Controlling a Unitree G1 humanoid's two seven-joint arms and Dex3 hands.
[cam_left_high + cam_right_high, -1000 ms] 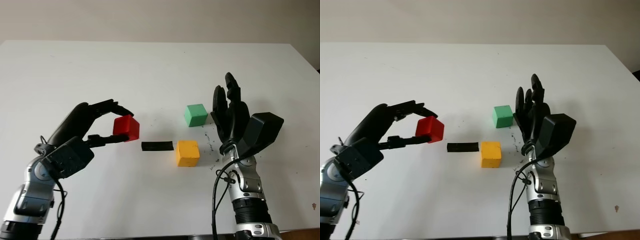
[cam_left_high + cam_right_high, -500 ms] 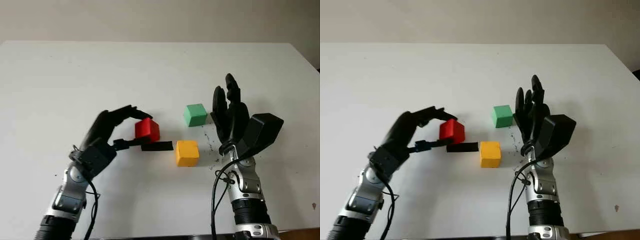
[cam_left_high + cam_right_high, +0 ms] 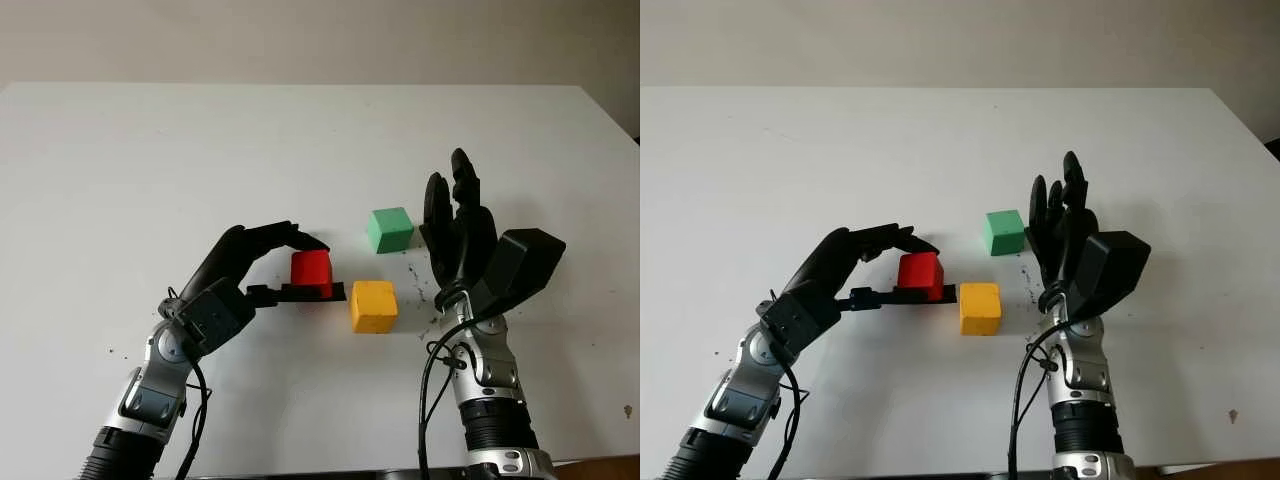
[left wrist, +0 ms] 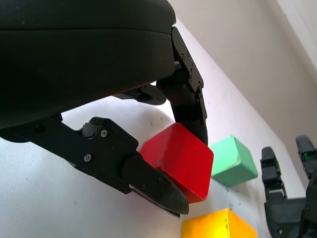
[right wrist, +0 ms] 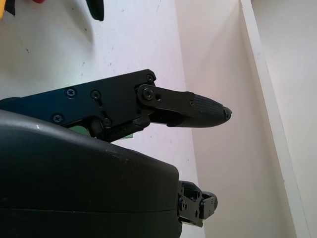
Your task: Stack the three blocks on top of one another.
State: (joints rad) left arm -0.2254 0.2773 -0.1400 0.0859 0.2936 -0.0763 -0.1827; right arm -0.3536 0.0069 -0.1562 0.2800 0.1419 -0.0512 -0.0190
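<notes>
My left hand (image 3: 262, 262) pinches the red block (image 3: 311, 273) between its fingers, over a black strip (image 3: 335, 292) near the table's (image 3: 150, 150) middle. My right hand (image 3: 458, 228) is open, raised upright toward the table's right edge. There are three blocks: the red one I hold, a yellow block (image 3: 374, 306) just beside it, and a green block (image 3: 390, 230) farther back, by my right hand. The table is white, faintly scuffed, with a pale wall (image 3: 320, 40) past its far edge.

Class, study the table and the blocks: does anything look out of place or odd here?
Nothing is damaged. One oddity: a black strip lies on the table beside the yellow block, beneath the red block the left hand grips.
</notes>
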